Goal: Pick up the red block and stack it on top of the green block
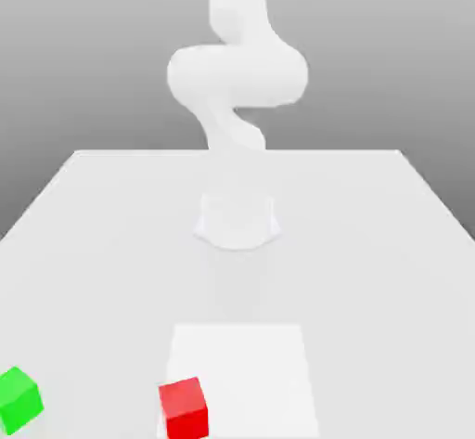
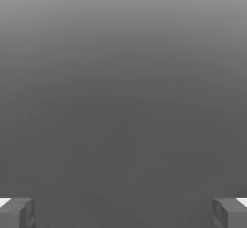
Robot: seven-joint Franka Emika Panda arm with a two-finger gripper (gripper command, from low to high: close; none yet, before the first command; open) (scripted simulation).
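The red block [image 1: 184, 408] rests near the front edge of the white table [image 1: 111, 242], on the left part of a brighter white square patch [image 1: 260, 363]. The green block [image 1: 19, 399] sits at the front corner on the exterior view's left, well apart from the red one. In the hand view my gripper [image 2: 123, 212] is open: two grey fingertips [image 2: 17, 212] stand wide apart at the frame's lower corners, with nothing between them and only grey background ahead. The white arm [image 1: 237, 75] rises from its base [image 1: 237, 222] at mid-table.
The arm's round base stands in the table's middle, behind both blocks. The table's far edge [image 1: 237, 152] runs across the back. The two blocks lie close to the near edge.
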